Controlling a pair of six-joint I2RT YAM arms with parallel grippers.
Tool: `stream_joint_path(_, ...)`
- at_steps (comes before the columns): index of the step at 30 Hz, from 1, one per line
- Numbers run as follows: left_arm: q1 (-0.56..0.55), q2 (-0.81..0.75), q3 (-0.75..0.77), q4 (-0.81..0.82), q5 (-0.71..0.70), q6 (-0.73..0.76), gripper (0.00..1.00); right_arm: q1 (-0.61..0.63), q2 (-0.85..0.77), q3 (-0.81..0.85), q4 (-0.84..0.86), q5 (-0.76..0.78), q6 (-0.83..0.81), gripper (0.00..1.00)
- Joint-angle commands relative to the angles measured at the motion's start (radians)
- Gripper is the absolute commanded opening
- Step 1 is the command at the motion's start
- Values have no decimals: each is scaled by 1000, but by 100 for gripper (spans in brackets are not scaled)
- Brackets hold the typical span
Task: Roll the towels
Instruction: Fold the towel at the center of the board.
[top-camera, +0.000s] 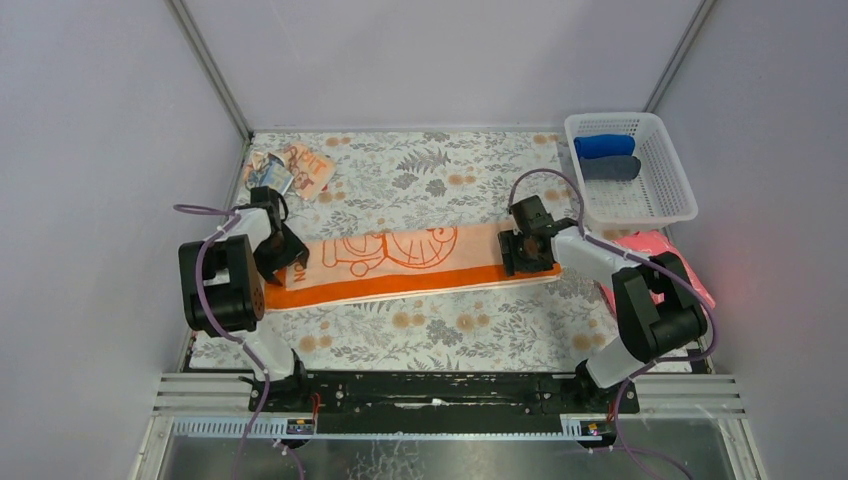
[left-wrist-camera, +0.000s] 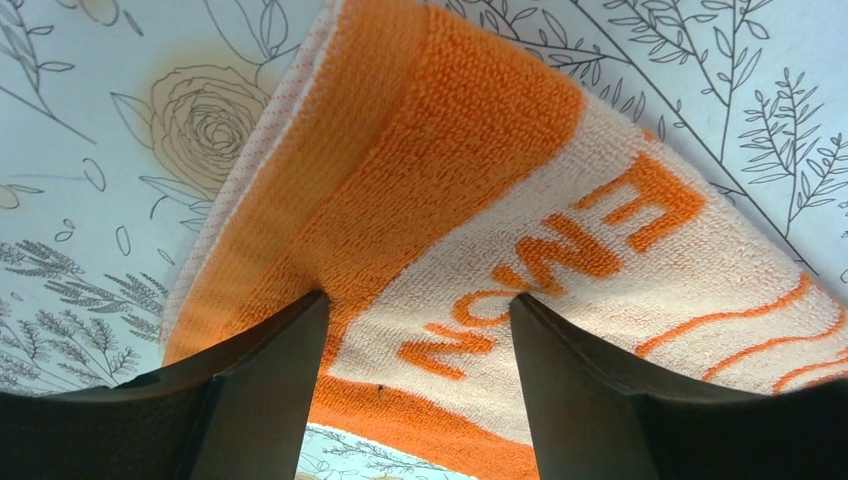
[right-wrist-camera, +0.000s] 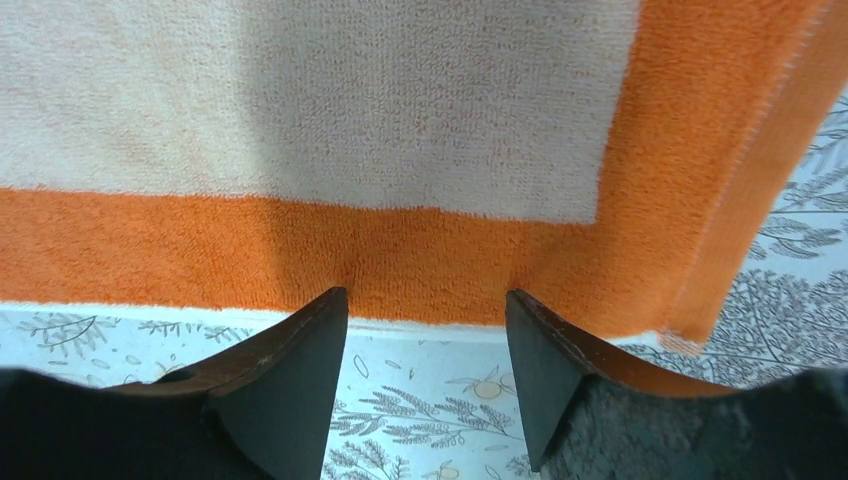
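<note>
bright even light, soft shadows, slight wrist-view blur

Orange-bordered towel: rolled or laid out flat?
Laid out flat, not rolled. The orange-bordered towel lies as one long strip, left gripper at one end, right gripper at the other; no coil at either end.

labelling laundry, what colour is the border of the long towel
Orange border, best in right wrist view.
</note>
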Motion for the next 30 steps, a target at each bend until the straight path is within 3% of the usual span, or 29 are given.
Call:
stream_joint_path(1,-14,-46,9,-18,-59,14,70,-16,-87,72,-44,52,-2,67)
stream_joint_path(7,-111,-133,51,-23,-107,22,75,-111,-46,150,-85,125,-10,70)
stream_joint_path(17,-233,-264,30,-4,-216,75,78,-240,99,213,-15,137,-43,61)
stream_joint_path(22,-265,-282,2,9,-242,85,79,-268,168,241,-15,81,-58,56)
stream_joint_path(30,-265,-287,11,11,-242,86,79,-278,278,235,-149,-17,-2,53)
